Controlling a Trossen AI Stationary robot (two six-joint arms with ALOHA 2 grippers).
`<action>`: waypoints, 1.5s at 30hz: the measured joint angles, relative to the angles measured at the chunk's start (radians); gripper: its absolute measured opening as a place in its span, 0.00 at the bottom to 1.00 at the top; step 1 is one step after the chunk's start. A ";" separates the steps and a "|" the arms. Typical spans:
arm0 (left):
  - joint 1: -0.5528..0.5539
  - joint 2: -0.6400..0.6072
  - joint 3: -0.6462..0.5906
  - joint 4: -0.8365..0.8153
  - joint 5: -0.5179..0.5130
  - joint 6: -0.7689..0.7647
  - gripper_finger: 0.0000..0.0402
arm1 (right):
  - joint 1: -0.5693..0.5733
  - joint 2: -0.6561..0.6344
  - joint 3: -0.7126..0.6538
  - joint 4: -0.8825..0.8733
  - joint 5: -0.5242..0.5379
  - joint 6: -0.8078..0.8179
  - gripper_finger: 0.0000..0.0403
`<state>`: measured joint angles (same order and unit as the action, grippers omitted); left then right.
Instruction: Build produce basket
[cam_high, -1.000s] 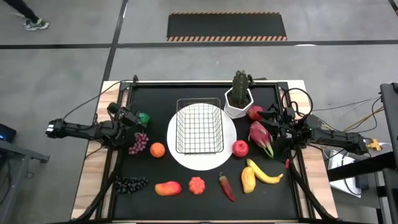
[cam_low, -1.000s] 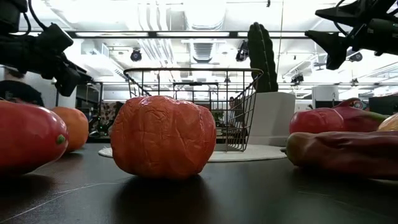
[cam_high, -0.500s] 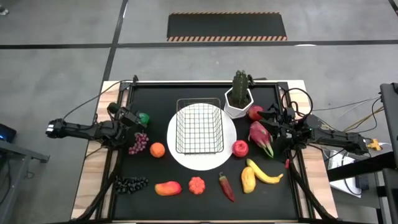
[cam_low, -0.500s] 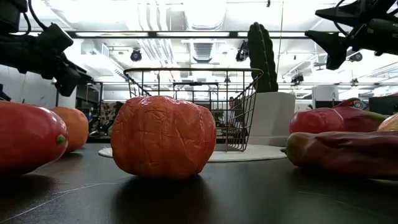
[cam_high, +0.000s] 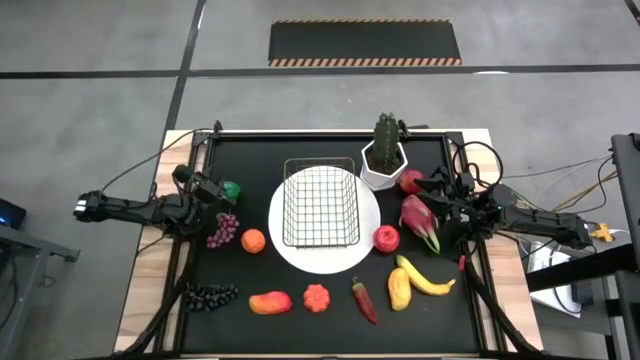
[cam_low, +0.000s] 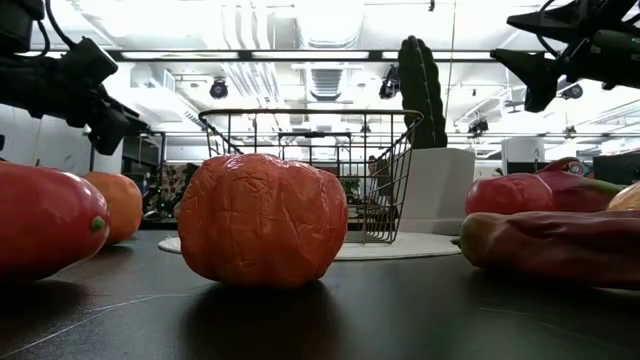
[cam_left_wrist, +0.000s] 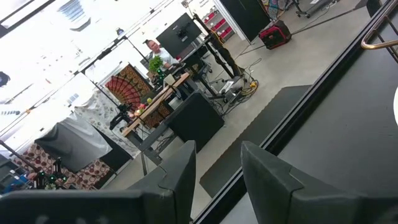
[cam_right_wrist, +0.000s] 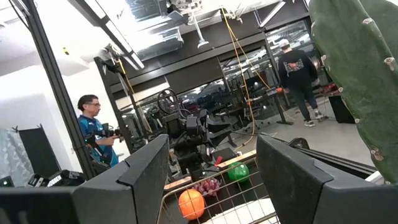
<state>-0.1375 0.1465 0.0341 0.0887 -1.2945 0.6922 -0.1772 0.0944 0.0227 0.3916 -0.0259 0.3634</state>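
Overhead, nothing has shifted since the earlier frames: the small dark wire-grid basket (cam_high: 320, 205) sits empty on the round white plate (cam_high: 345, 258) mid-desk, toy produce scattered around it. Left gripper (cam_high: 212, 196) hovers by the purple grapes (cam_high: 222, 230), right gripper (cam_high: 436, 190) above the pink dragonfruit (cam_high: 418, 221). Wrist views show both jaws spread, holding nothing. No readable writing.
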 joint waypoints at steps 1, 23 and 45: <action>0.000 0.000 0.000 0.000 0.000 0.000 0.28 | 0.000 0.000 0.000 0.000 0.000 0.000 0.56; 0.000 0.000 0.000 0.000 0.000 0.000 0.28 | 0.000 0.006 0.000 0.009 0.000 -0.007 0.56; 0.000 0.000 0.000 0.008 0.050 0.001 0.28 | 0.000 0.005 0.000 0.008 0.001 -0.020 0.56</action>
<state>-0.1379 0.1463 0.0341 0.0963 -1.2450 0.6936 -0.1772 0.0998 0.0227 0.3992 -0.0246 0.3429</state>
